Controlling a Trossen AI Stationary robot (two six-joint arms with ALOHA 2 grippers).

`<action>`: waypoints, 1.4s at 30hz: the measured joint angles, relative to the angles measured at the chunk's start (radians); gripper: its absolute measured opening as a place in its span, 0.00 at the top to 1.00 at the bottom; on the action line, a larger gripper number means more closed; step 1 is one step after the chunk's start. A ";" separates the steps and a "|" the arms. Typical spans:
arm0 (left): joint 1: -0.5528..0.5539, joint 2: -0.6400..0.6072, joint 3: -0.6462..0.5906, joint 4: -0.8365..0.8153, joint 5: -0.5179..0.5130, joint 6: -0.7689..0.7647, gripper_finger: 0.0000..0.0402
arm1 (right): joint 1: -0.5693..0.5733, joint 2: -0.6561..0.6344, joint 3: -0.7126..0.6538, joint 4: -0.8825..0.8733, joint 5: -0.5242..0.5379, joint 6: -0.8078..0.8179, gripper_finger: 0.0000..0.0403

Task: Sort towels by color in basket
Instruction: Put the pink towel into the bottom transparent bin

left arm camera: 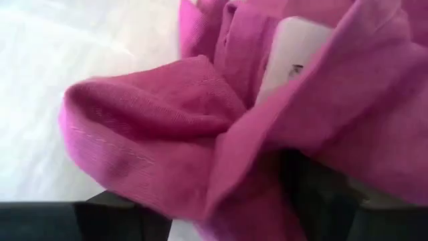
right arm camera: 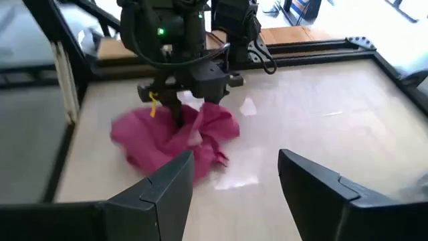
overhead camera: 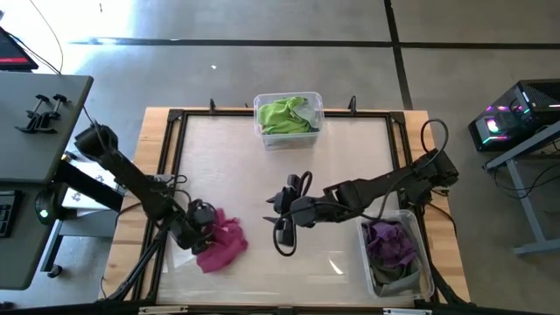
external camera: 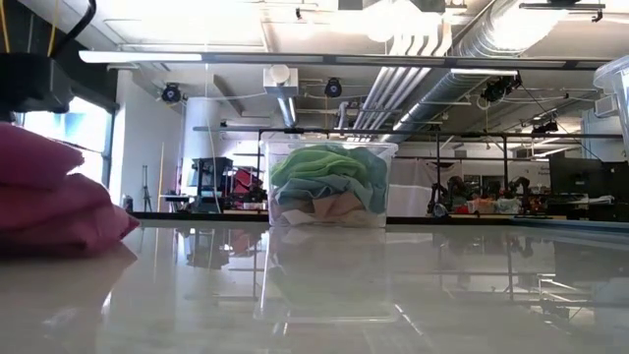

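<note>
Nearest the table's (overhead camera: 262, 271) front edge, the left gripper (overhead camera: 206, 229) pressed down into a crumpled magenta towel (overhead camera: 223, 245), its fingers closing on the cloth. Right of that towel, over bare tabletop, the right gripper (overhead camera: 278, 208) hung with its fingers (right arm camera: 167, 184) partly open and nothing between them. Further right, a clear bin (overhead camera: 427, 262) held purple and grey towels (overhead camera: 389, 243). Far back from the magenta towel, a second bin (overhead camera: 317, 112) held lime green towels (overhead camera: 284, 114).

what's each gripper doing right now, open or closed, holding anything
Left gripper: down on the magenta towel; its fingers are partly open and closing.
Right gripper: open, holding nothing, above the table centre.
</note>
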 joint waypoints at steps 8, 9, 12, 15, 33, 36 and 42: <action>0.041 0.134 0.006 0.131 -0.037 0.023 0.59 | -0.001 0.000 -0.072 -0.010 -0.001 0.023 0.47; 0.051 0.143 0.004 0.168 -0.027 0.019 0.63 | -0.001 0.000 -0.098 0.017 -0.001 0.038 0.47; 0.090 0.159 0.002 0.271 -0.007 -0.036 0.77 | -0.001 0.001 -0.195 0.125 -0.041 0.078 0.47; 0.122 0.162 -0.003 0.353 -0.029 -0.089 0.93 | -0.001 0.002 -0.304 0.289 -0.103 0.105 0.47; 0.245 0.160 -0.001 0.514 -0.215 -0.198 0.93 | -0.084 0.154 -0.452 0.757 -0.303 0.017 0.28; 0.262 0.160 -0.001 0.545 -0.221 -0.187 0.85 | -0.106 0.204 -0.428 0.759 -0.329 0.011 0.27; 0.286 0.160 0.000 0.634 -0.189 -0.185 0.65 | -0.124 0.285 -0.297 0.660 -0.332 -0.173 0.27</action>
